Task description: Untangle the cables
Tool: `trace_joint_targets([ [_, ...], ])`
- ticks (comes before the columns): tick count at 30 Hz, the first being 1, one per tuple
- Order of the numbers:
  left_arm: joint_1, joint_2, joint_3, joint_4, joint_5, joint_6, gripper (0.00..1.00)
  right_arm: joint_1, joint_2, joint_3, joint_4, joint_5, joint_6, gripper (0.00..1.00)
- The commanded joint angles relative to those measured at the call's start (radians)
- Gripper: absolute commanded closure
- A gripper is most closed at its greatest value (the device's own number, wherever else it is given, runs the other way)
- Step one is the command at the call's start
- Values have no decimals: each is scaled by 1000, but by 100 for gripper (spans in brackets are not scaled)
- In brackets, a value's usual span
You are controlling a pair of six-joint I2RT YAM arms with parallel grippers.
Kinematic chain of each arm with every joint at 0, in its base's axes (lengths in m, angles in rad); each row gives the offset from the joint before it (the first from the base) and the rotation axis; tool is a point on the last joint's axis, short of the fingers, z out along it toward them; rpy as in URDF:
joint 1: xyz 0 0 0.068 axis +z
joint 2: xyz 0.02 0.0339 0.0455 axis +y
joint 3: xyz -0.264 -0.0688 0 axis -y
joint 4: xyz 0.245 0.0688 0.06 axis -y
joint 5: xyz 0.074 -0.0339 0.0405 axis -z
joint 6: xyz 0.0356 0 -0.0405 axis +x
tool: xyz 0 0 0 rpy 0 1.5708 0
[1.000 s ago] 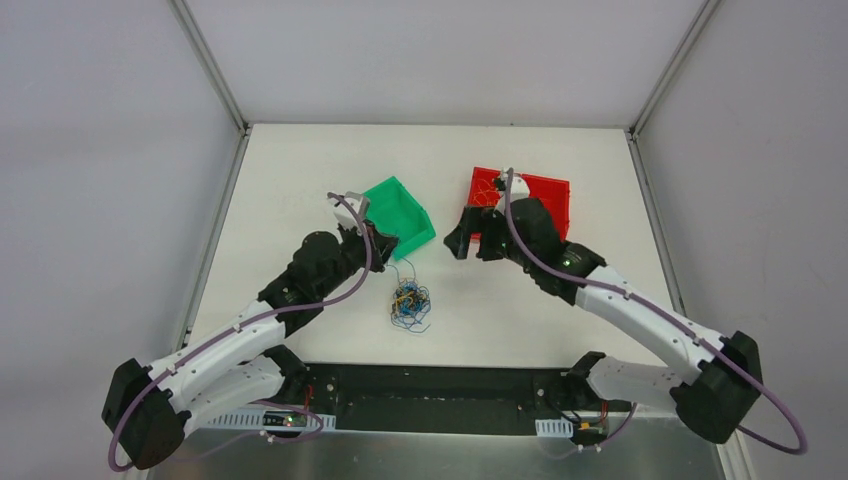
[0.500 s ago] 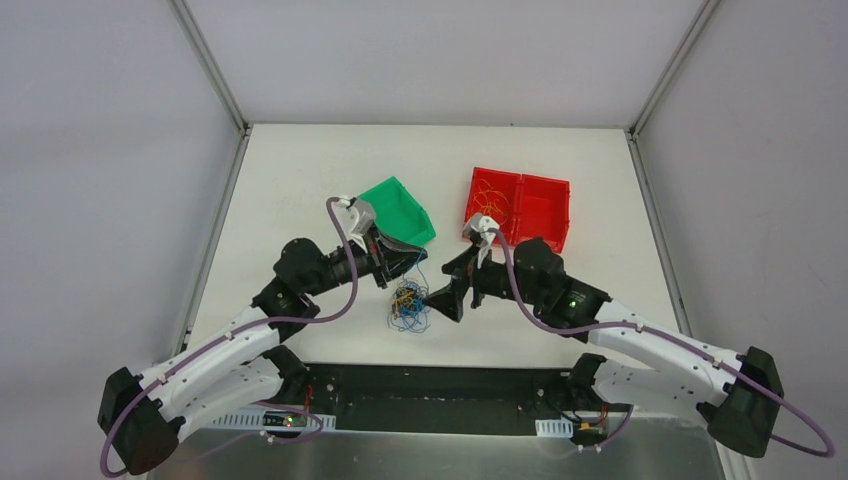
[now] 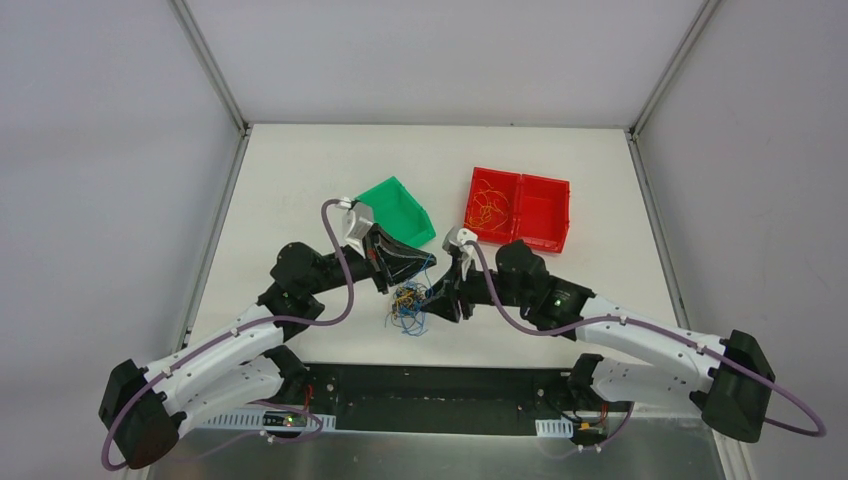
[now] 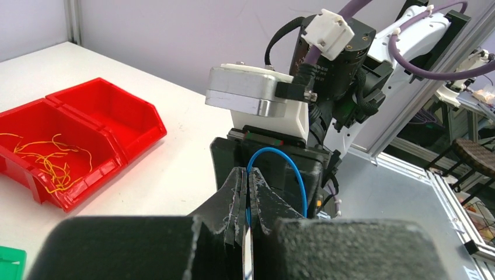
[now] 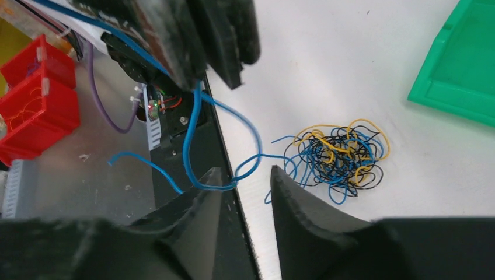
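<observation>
Left gripper (image 4: 244, 176) sits lower centre-left in the top view, jaws pressed together on a blue strand (image 4: 274, 149). Its wrist view shows the strand pinched at the tips and arching up over them. Green bin (image 3: 398, 210) is just above that gripper, near frame centre. Ball of cables (image 5: 340, 156), blue, black and orange-yellow, lies on the white table (image 3: 300, 170) below the green bin, in the lower middle of the top view, between the two grippers. The blue strand hangs from the pinch and appears to lead into the ball. Right gripper (image 5: 245, 184) is just right of the ball, jaws apart. A bend of the blue strand crosses the gap at its tips; can't tell if it touches. Red bin (image 3: 545, 205) is upper right of centre, with loose orange-yellow strands (image 3: 492, 200) in its left compartment.
</observation>
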Motion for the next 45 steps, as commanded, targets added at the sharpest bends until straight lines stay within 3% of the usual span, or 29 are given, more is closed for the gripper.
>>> trace_joint_targets([
  [1,-6,-29,-26,111,-39,-13,100,8,11,58,44,-19,7,72],
  [7,-6,-35,-44,112,-94,-5,100,8,-36,35,84,14,46,100],
  [11,-5,-40,-47,80,-156,1,89,7,-79,21,79,88,76,100],
  [13,-6,-59,-47,25,-236,10,73,7,-98,18,68,153,84,100],
  [17,-5,-105,-35,-164,-504,9,30,-2,-118,35,16,351,120,100],
  [19,-4,-121,-20,-261,-656,0,18,-7,-142,49,-15,451,134,100],
  [22,-4,-122,0,-364,-786,-6,8,-19,-207,64,-36,530,138,100],
  [31,-3,-18,50,-457,-865,27,7,-48,-194,362,-264,661,131,100],
  [37,-4,113,107,-464,-720,105,12,-50,-139,586,-376,662,188,100],
  [45,-4,95,94,-462,-755,116,13,-61,-29,807,-559,894,167,100],
])
